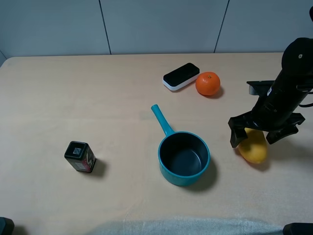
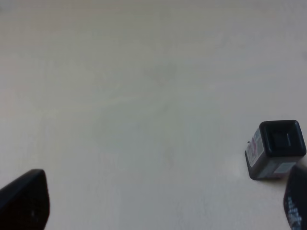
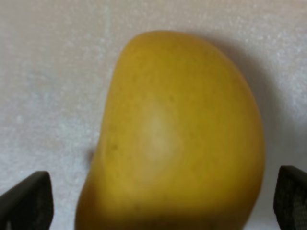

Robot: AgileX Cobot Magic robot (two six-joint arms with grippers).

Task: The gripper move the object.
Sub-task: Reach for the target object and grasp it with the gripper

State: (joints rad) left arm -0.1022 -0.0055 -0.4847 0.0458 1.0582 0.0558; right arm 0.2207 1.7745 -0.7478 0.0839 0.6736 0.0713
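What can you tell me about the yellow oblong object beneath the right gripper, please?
The yellow object is smooth, oblong and mango-like. The right wrist view shows matte skin with faint speckles and a paler patch. It lies on its side on the pale table, to the right of the teal saucepan and apart from it. The right gripper hangs over it, open, with a finger on either side; no contact shows.

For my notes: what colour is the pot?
The pot is teal blue; the exterior high view shows it best.

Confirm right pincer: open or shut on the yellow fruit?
Open: right pincer straddles the yellow fruit, with a gap showing at each fingertip.
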